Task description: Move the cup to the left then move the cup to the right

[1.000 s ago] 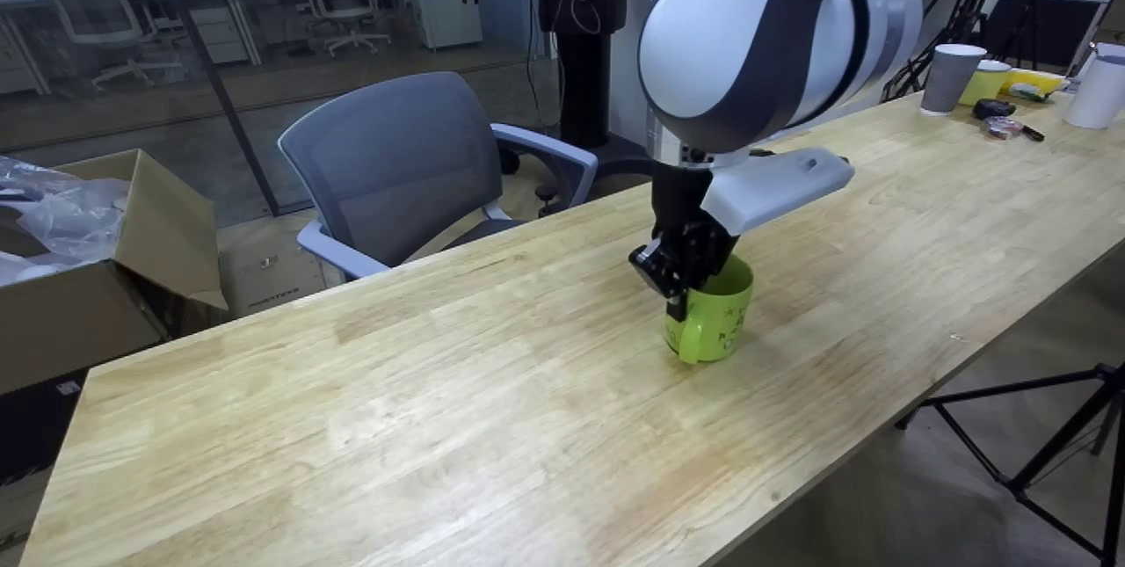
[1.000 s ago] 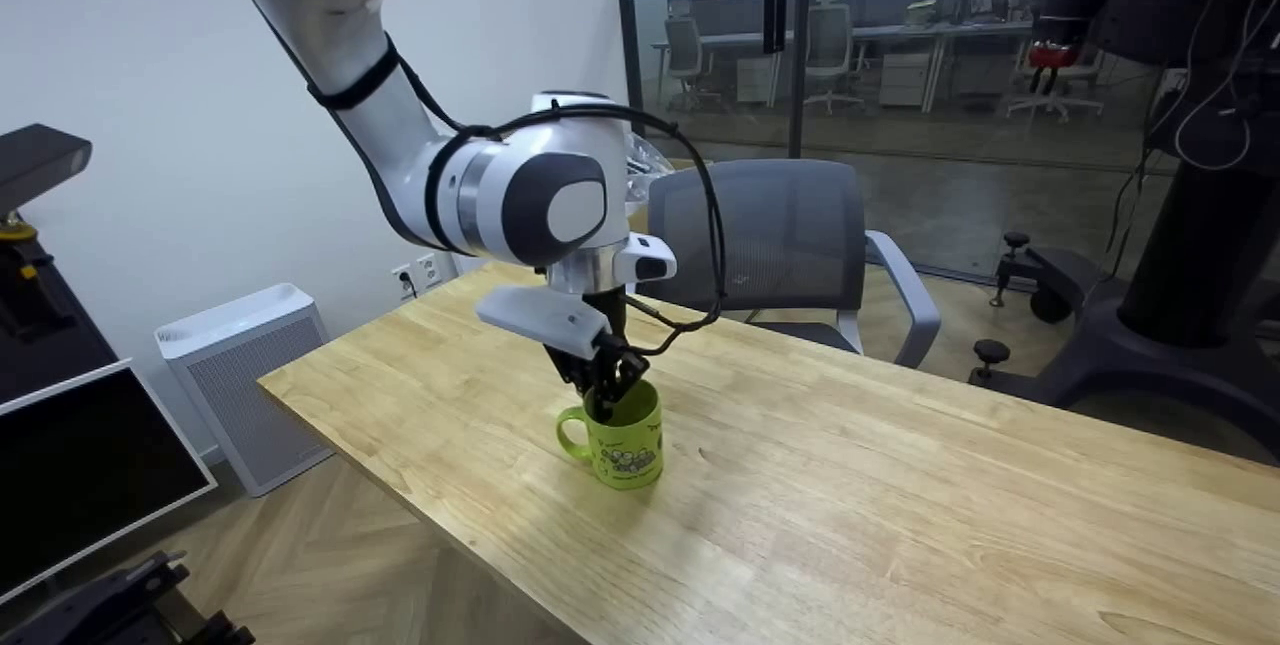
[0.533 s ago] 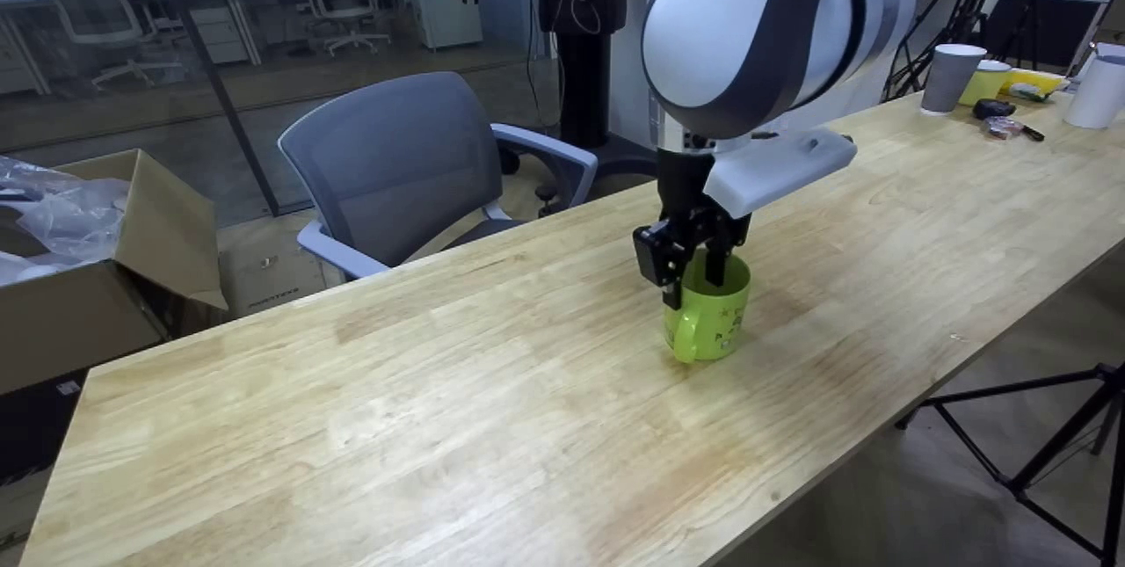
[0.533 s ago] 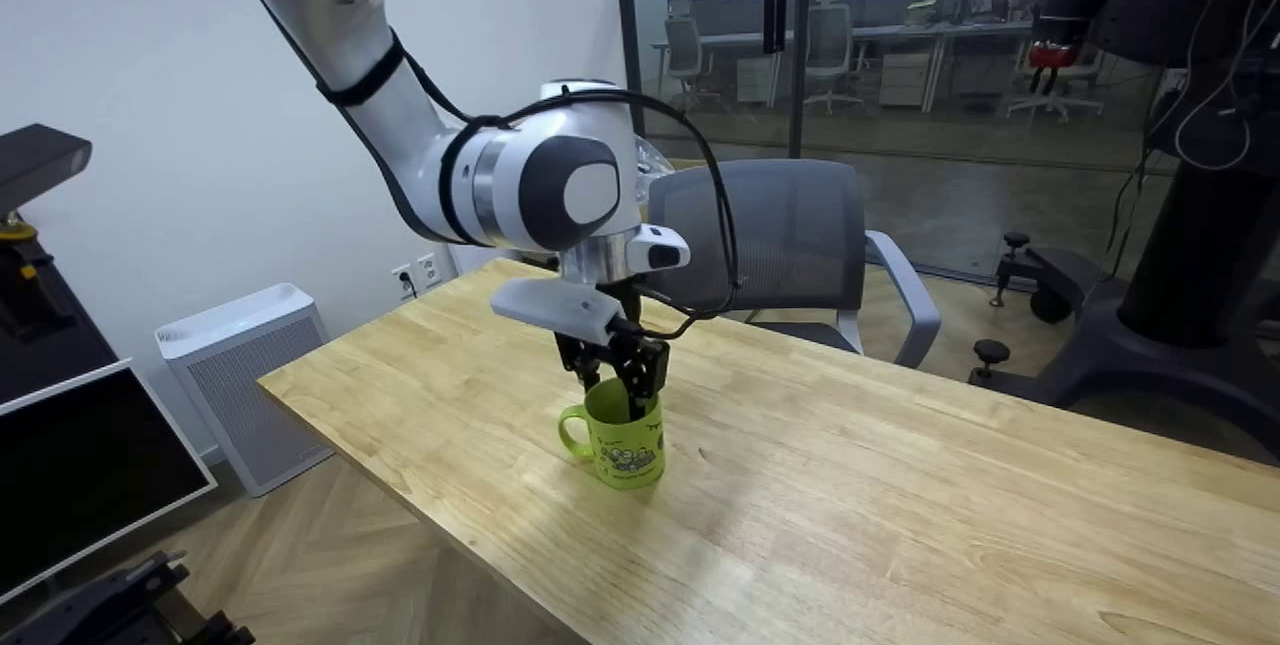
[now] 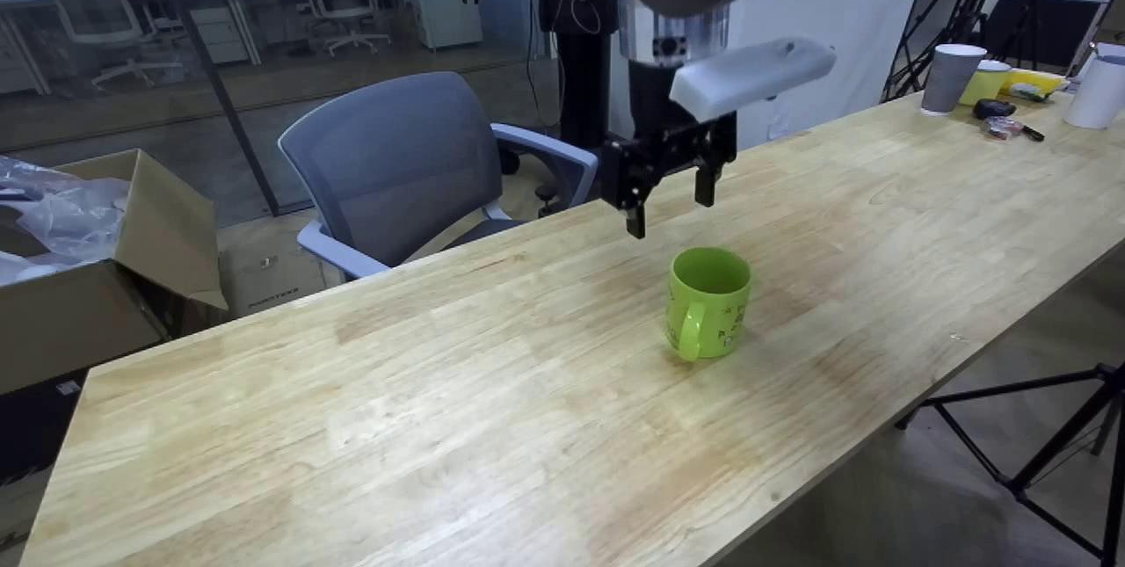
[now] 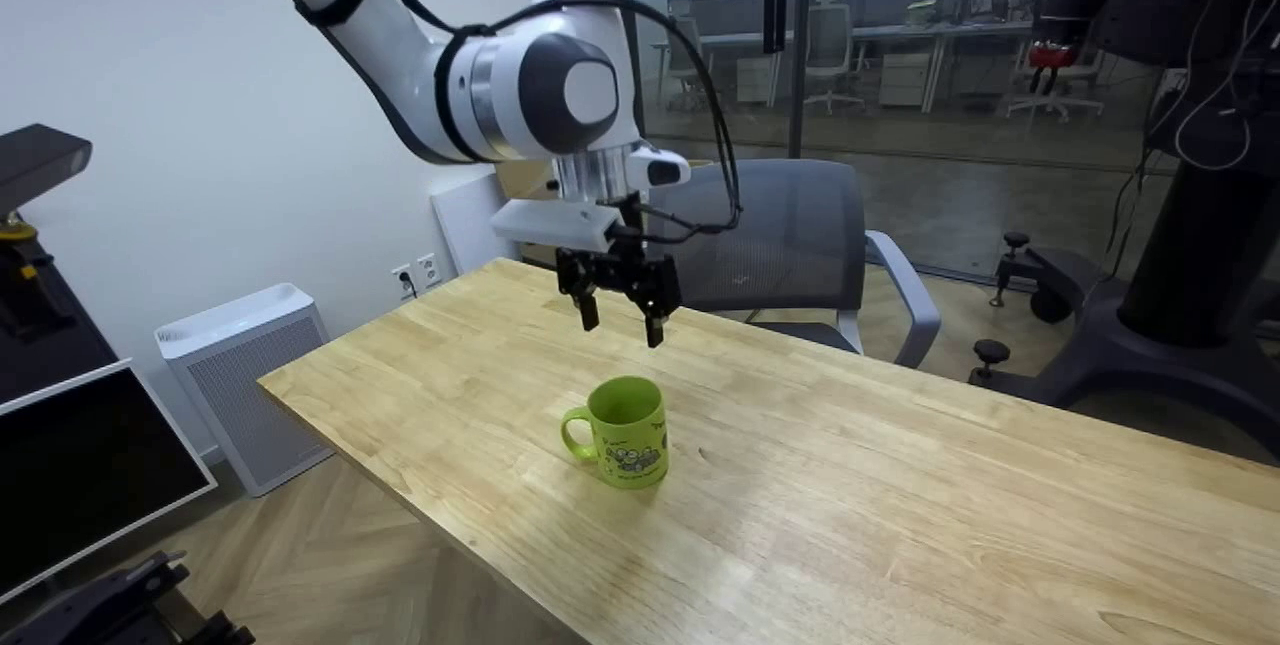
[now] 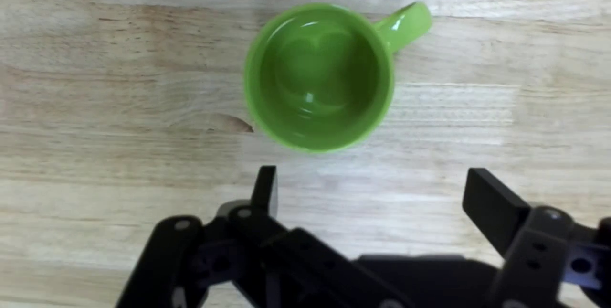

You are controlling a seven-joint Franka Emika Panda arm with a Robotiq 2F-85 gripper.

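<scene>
One mug (image 5: 710,312), lime green, stands upright on the surface (image 5: 395,426) in both exterior views. In an exterior view you see its handle (image 5: 693,331) turned roughly toward the camera, with dark print on the wall beside it. In wrist view you look down through the mouth to the inner floor; there the handle points to the upper right, and a dark knot (image 7: 233,123) in the wood lies just beside the rim.

Your pincer (image 5: 670,214) stands wide, its two fingers (image 7: 494,208) well apart, with wood showing between them in wrist view. It hangs above the surface, fingertips downward, apart from the mug. In an exterior view you find it higher than the mug and nearer the chair (image 5: 395,171); in wrist view the mug lies past the fingertips. Your arm (image 6: 500,90) reaches in over the surface.

At the far end of the surface, in an exterior view, you have a grey cup (image 5: 952,79), a yellow-green cup (image 5: 986,85) partly hidden behind it, a yellow item (image 5: 1033,82) and a white cylinder (image 5: 1095,97). A black item (image 5: 993,109) lies near the grey cup; you cannot tell what it is.

The chair stands at the long edge of the surface. An open box (image 5: 167,224) holds clear wrapping near the corner.
</scene>
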